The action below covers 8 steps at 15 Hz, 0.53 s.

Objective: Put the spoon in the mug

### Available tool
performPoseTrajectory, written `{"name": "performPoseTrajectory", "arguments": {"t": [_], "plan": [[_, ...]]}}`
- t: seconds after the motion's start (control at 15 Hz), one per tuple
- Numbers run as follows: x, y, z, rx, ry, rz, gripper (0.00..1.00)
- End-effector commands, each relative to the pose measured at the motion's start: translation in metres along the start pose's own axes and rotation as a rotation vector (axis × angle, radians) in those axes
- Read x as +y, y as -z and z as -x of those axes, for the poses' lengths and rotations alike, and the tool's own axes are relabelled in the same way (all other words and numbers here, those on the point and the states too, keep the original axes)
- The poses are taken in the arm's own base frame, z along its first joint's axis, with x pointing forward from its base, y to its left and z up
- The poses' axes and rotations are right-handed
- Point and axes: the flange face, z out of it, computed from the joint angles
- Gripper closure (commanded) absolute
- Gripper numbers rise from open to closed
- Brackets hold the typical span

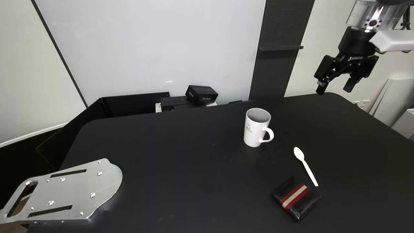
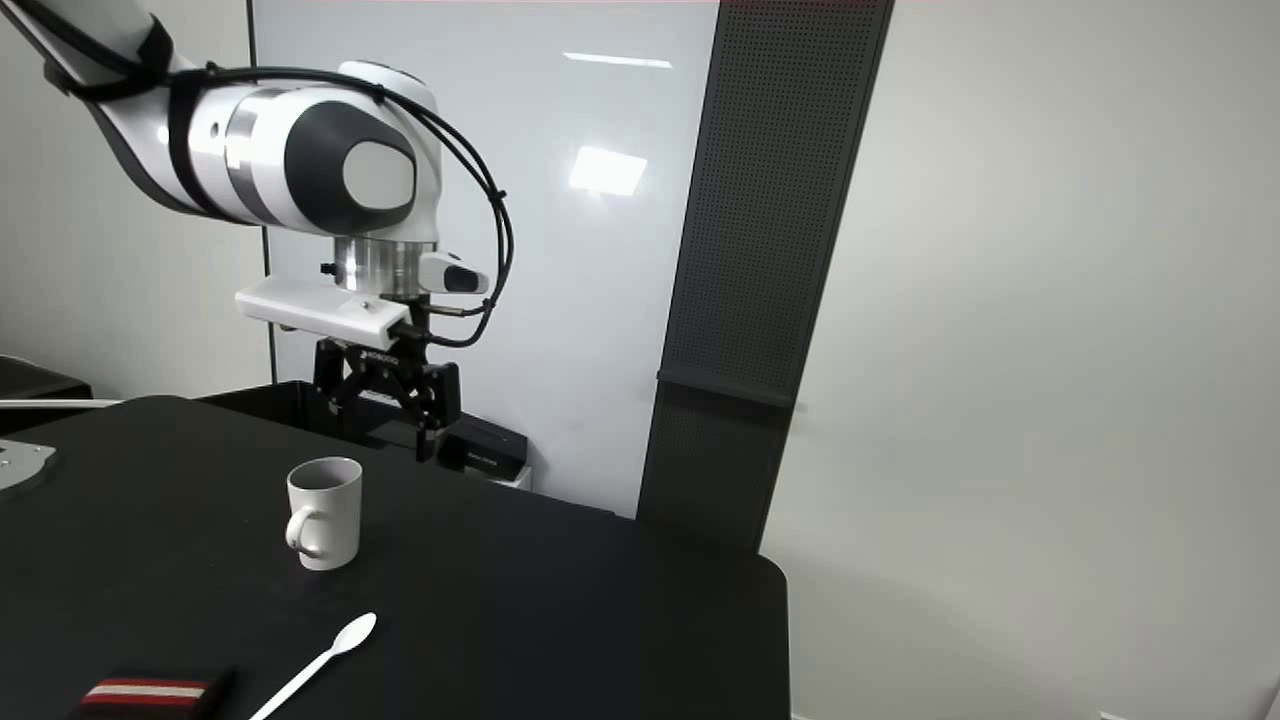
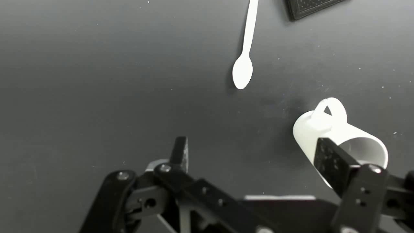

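The white spoon (image 1: pixel 299 154) lies flat on the black table, its bowl end pointing towards the mug side. It also shows in an exterior view (image 2: pixel 354 633), where its handle end is cut off, and in the wrist view (image 3: pixel 243 72). The white mug (image 1: pixel 253 131) stands upright with its handle on the spoon's side; it shows too in an exterior view (image 2: pixel 337 515) and in the wrist view (image 3: pixel 307 129), partly behind a finger. My gripper (image 1: pixel 335 88) hangs high above the table, fingers wide apart and nothing between them. The wrist view shows it open (image 3: pixel 254 152), apart from both things.
A dark wallet (image 1: pixel 288 205) with a red and white stripe lies beside the spoon's handle end. A silver metal plate (image 1: pixel 76 189) sits at the table's side. Black boxes (image 1: pixel 203 94) lie in a black tray beyond the table edge, near the wall.
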Motion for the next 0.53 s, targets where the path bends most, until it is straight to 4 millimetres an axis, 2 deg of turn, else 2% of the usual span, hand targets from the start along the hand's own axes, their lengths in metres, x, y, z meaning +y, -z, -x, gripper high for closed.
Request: {"name": "performPoseTrajectory", "arguments": {"t": [0.0, 0.2, 0.47], "plan": [[-0.019, -0.02, -0.008, -0.019, -0.007, 0.014, 0.0], [-0.025, -0.035, 0.003, -0.032, -0.023, 0.004, 0.0], [-0.024, -0.048, 0.012, -0.018, -0.066, -0.011, 0.0]]}}
